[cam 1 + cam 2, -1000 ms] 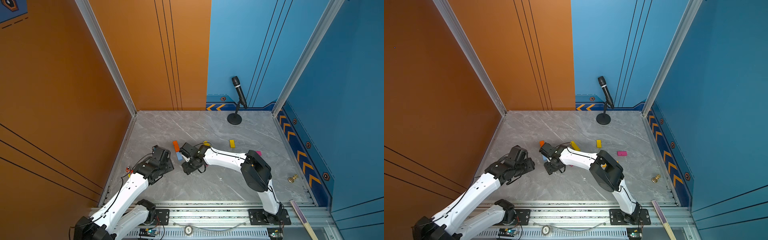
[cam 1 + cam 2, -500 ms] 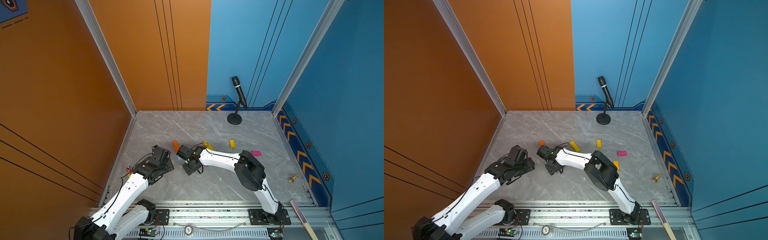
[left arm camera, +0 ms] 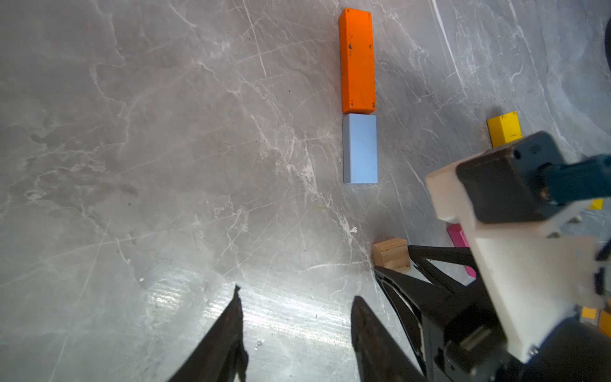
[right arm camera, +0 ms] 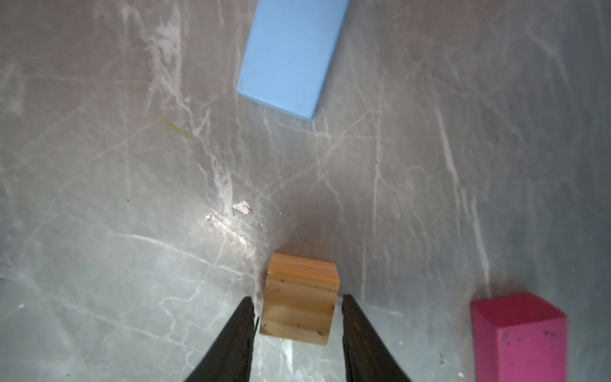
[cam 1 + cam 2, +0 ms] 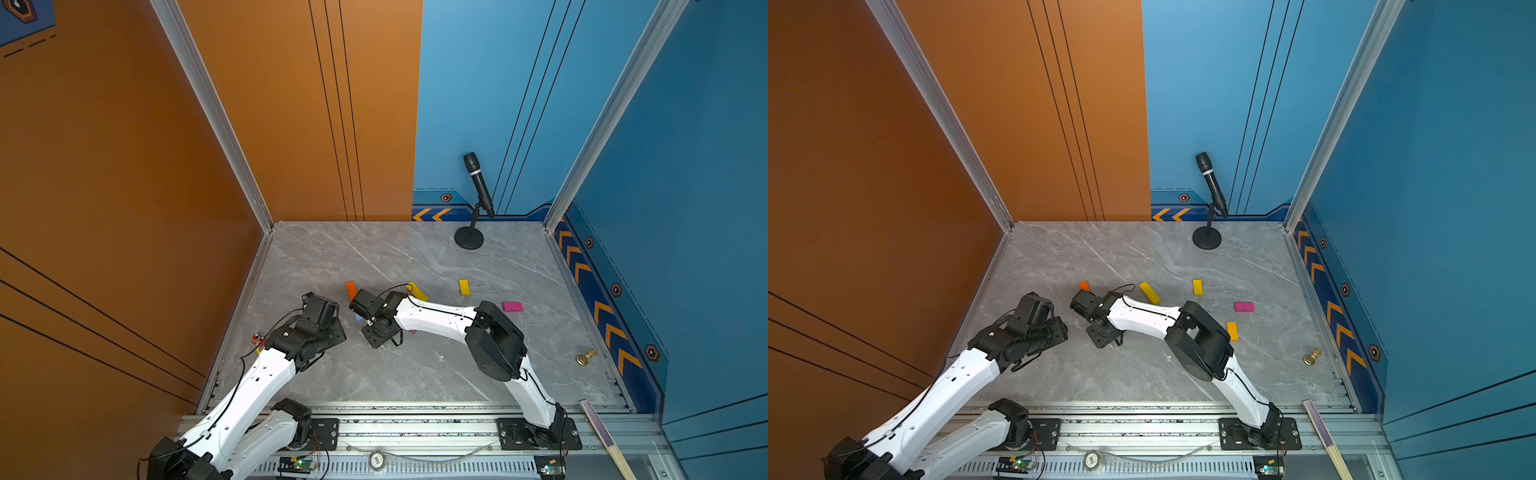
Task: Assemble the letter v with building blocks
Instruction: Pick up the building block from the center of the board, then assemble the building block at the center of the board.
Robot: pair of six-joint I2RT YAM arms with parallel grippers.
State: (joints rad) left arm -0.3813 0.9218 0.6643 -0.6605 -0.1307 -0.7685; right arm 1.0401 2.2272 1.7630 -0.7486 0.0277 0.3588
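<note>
A plain wood cube (image 4: 302, 294) sits on the grey marble table between the fingers of my right gripper (image 4: 297, 297). The jaws stand narrowly open, with slim gaps on both sides of the cube. The left wrist view shows the same cube (image 3: 390, 253) at the right gripper's tips. An orange block (image 3: 357, 61) and a light blue block (image 3: 359, 148) lie end to end in a line. A pink block (image 4: 519, 334) lies beside the cube. My left gripper (image 3: 297, 292) hovers open over bare table, holding nothing. Both grippers' fingers are hidden under the wrists in both top views.
Two yellow blocks (image 5: 417, 291) (image 5: 464, 287), another pink block (image 5: 512, 306) and an amber block (image 5: 1232, 331) lie further right. A microphone stand (image 5: 469, 239) is at the back. A brass knob (image 5: 585, 356) sits by the right wall. Walls enclose three sides.
My right arm has moved only slightly, and its jaws have narrowed around the wood cube. The left arm has stayed still.
</note>
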